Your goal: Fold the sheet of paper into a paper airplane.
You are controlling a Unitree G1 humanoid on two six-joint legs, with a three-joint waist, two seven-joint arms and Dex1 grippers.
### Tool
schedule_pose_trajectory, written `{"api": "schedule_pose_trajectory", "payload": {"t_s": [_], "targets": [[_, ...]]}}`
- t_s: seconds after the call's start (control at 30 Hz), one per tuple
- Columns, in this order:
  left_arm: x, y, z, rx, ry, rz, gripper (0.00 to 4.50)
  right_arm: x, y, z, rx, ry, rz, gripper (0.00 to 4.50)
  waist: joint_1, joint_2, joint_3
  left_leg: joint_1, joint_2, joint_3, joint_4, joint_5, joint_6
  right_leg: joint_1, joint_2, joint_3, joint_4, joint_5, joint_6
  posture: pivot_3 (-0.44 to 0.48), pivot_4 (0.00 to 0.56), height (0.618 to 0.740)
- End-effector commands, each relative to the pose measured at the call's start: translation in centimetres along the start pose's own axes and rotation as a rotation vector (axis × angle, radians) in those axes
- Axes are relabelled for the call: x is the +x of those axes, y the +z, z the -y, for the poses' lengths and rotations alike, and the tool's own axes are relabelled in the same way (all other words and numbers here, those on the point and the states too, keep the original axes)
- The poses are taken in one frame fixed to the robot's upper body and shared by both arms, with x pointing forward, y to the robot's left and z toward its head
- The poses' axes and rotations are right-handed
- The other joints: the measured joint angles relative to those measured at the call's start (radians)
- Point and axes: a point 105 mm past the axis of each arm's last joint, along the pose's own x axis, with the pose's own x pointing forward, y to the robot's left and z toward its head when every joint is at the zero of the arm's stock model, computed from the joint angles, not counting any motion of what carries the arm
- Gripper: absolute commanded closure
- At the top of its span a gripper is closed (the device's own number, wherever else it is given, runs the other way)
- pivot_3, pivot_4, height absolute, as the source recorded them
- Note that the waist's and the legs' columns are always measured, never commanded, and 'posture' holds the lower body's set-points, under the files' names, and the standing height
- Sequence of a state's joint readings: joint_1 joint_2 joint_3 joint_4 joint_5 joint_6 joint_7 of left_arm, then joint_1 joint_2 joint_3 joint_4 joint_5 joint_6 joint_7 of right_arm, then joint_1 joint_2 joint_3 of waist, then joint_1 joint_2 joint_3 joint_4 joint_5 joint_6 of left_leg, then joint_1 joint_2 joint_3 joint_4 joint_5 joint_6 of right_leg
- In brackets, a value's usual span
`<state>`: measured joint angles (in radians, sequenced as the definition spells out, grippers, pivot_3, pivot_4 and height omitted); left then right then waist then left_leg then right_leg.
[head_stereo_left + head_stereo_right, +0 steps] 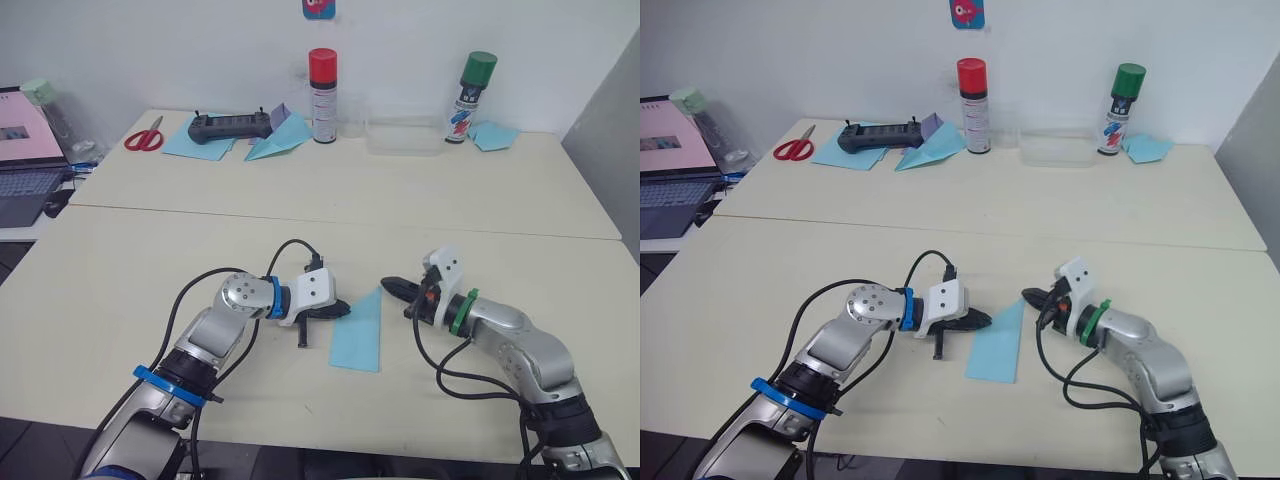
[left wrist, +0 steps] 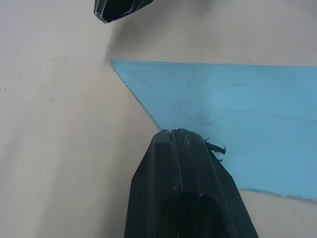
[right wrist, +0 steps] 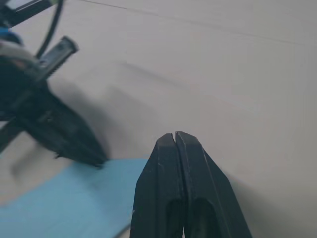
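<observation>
The sheet of paper (image 1: 360, 332) is light blue and lies flat on the near table, with one slanted edge running up to a point at its far right corner. My left gripper (image 1: 342, 310) is shut, and its tip rests on the paper's left edge (image 2: 237, 109). My right gripper (image 1: 388, 285) is also shut, and it hovers just past the paper's pointed corner without touching it. In the right wrist view the shut fingers (image 3: 174, 144) sit beside the paper (image 3: 74, 198), with the left gripper (image 3: 74, 144) opposite.
On the far table are red scissors (image 1: 145, 137), a black controller (image 1: 230, 125), a wider blue paper plane with a purple flap (image 1: 280, 135), two spray cans (image 1: 323, 95) (image 1: 472, 95), a clear box (image 1: 402, 135) and a blue scrap (image 1: 495, 135). A laptop (image 1: 25, 150) stands at the left.
</observation>
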<state>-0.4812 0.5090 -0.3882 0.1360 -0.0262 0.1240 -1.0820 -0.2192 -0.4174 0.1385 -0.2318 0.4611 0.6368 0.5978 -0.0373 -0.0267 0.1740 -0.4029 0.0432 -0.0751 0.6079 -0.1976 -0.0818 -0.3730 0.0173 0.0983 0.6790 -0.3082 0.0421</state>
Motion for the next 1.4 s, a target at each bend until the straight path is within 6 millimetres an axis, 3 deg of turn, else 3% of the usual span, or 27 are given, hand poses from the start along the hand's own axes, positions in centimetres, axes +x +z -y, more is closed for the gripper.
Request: {"api": "schedule_pose_trajectory", "payload": {"t_s": [0.03,0.33,0.7,0.9,1.0,1.2,1.4], "targets": [[0.7,-1.8,1.0,-0.035,-0.035,-0.076,4.50,0.3,-1.7,-1.5,-0.016,0.057,-0.092,4.49,0.000,0.000,0.000,0.000,0.000,0.000,0.000,0.000,0.000,0.000,0.000,0.000,0.000,0.000,0.000,0.000,0.150,0.740],[0.5,-2.0,1.5,-0.038,-0.040,-0.081,4.50,-1.0,-5.4,-3.1,-0.052,0.135,-0.284,4.49,0.002,0.000,0.000,0.000,-0.001,0.001,0.000,0.000,0.000,0.000,-0.001,0.000,0.000,-0.001,0.000,0.000,0.150,0.740],[0.4,-2.0,1.7,-0.040,-0.046,-0.082,4.50,-2.3,-7.3,-6.6,0.049,0.315,-0.372,4.49,0.001,-0.002,-0.001,0.001,0.000,0.001,-0.001,0.000,0.000,0.000,-0.001,0.000,0.000,-0.002,0.000,0.000,0.150,0.740],[0.4,-2.0,1.8,-0.039,-0.047,-0.082,4.50,-2.9,-7.6,-7.2,0.062,0.360,-0.398,4.49,0.001,-0.002,-0.002,0.001,0.000,0.001,-0.001,0.000,0.000,0.000,-0.001,0.000,0.000,-0.002,-0.001,0.000,0.150,0.740],[0.5,-2.0,1.9,-0.039,-0.050,-0.081,4.50,-5.6,-8.7,-8.9,0.103,0.507,-0.514,4.49,0.003,-0.002,-0.002,0.001,-0.001,0.001,-0.002,-0.001,-0.001,0.000,-0.001,0.000,-0.001,-0.003,0.000,0.000,0.150,0.740],[0.8,-2.0,2.0,-0.036,-0.054,-0.076,4.50,-7.1,-7.3,-9.2,0.136,0.539,-0.495,4.49,0.005,-0.005,-0.003,0.001,0.000,0.000,-0.002,-0.002,0.000,0.001,-0.001,-0.001,-0.002,-0.004,-0.001,0.000,0.150,0.740],[0.9,-1.9,1.5,-0.031,-0.046,-0.068,4.50,-7.2,-3.8,-8.1,0.180,0.481,-0.361,4.49,0.005,-0.005,-0.002,0.000,-0.001,0.000,-0.001,-0.002,0.000,0.001,-0.001,-0.001,-0.001,-0.004,0.000,0.000,0.150,0.740]]}}
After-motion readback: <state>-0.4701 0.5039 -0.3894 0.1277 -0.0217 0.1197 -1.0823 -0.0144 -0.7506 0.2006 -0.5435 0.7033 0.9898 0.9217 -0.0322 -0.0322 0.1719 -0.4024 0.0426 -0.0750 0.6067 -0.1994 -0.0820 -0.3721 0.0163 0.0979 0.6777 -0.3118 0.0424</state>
